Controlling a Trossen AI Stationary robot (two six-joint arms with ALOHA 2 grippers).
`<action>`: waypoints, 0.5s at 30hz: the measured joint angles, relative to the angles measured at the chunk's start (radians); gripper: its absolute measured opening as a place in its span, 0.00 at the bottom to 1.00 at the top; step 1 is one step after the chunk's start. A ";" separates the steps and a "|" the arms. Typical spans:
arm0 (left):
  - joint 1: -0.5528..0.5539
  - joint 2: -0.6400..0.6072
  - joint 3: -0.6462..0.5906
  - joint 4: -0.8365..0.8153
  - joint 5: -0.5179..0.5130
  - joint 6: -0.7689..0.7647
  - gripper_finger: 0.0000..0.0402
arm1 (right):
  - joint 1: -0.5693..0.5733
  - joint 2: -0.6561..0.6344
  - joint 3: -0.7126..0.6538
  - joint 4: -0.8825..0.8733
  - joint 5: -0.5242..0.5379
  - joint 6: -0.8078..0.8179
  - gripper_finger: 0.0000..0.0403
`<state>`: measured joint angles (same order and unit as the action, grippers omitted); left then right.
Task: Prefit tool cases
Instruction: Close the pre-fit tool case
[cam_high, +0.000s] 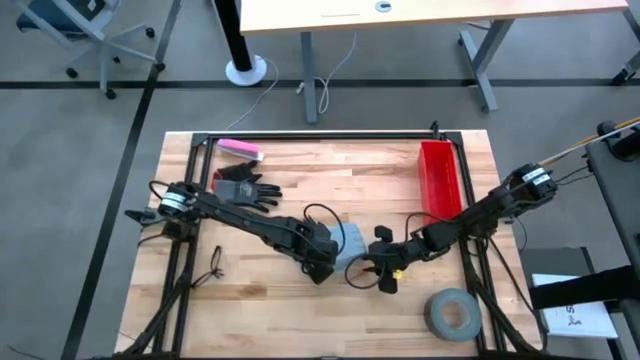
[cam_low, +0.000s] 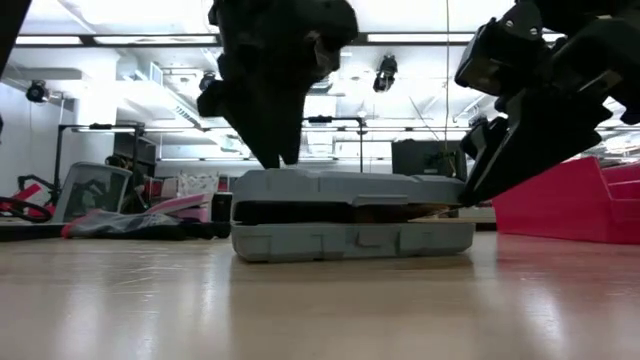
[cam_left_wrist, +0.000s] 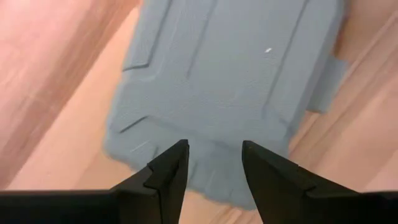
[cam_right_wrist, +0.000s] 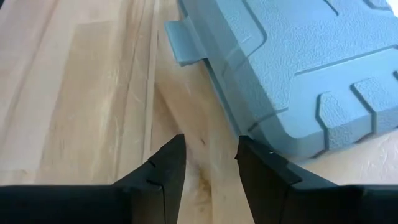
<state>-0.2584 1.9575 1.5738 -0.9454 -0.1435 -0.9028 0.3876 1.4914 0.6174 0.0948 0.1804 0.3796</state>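
The grey-blue tool case (cam_high: 352, 240) lies flat on the wooden table between my two grippers. In the low view (cam_low: 350, 240) its lid stands slightly ajar, with a dark gap between the halves. My left gripper (cam_left_wrist: 214, 149) points steeply down over one end of the lid, fingers open. My right gripper (cam_right_wrist: 211, 143) slants down at the opposite end, also open, and nothing lies between its fingers. A latch tab (cam_right_wrist: 183, 43) sticks out from the case's side. My left gripper's open fingertips (cam_low: 278, 163) reach down to the lid's top near its end; whether they touch it I cannot tell. My right gripper has one fingertip (cam_right_wrist: 244, 142) right beside the case's corner edge (cam_right_wrist: 261, 134); whether it touches I cannot tell.
A red bin (cam_high: 440, 180) stands at the far right. A grey tape roll (cam_high: 452, 313) lies near the front right corner. A black glove (cam_high: 245, 188) and a pink object (cam_high: 240, 149) lie at the far left, and a small black item (cam_high: 214, 262) at the left.
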 joint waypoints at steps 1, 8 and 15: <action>0.000 -0.006 0.000 -0.016 -0.004 0.000 0.39 | -0.002 0.000 0.000 0.000 -0.003 0.000 0.31; 0.000 -0.010 0.000 -0.129 -0.038 0.004 0.39 | -0.011 0.000 0.000 0.000 -0.001 -0.004 0.30; 0.013 -0.011 0.000 -0.188 -0.104 -0.003 0.39 | -0.011 0.000 0.000 0.014 -0.040 0.012 0.34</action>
<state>-0.2454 1.9469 1.5738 -1.1336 -0.2472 -0.9063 0.3767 1.4914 0.6171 0.1084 0.1401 0.3914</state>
